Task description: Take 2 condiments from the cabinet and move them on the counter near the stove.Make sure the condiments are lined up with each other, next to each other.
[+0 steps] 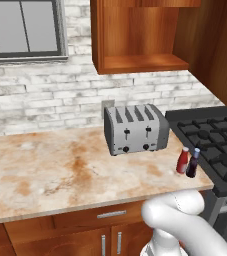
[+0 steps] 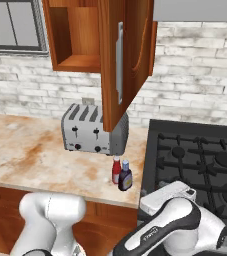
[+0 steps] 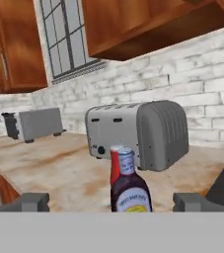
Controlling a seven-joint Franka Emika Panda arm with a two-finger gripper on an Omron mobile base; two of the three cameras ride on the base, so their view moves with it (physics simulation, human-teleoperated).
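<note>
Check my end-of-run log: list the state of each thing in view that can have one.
Red bottle: upright on counter, capped.
Dark bottle: upright, capped, beside the red one, near stove.
Cabinet: door open, shelf bare.
Toaster: levers up.
Hand: open, holding nothing.

Almost no legible lettering

The dark bottle point(image 3: 130, 190) carries a yellow label with small print in an arc, too blurred to read. The arm's forearm point(image 2: 152, 234) bears a small dark mark, also unreadable. Toaster point(image 1: 136, 129) front, red bottle point(image 2: 116, 170) and stove point(image 2: 200, 165) show no lettering that can be made out.
</note>
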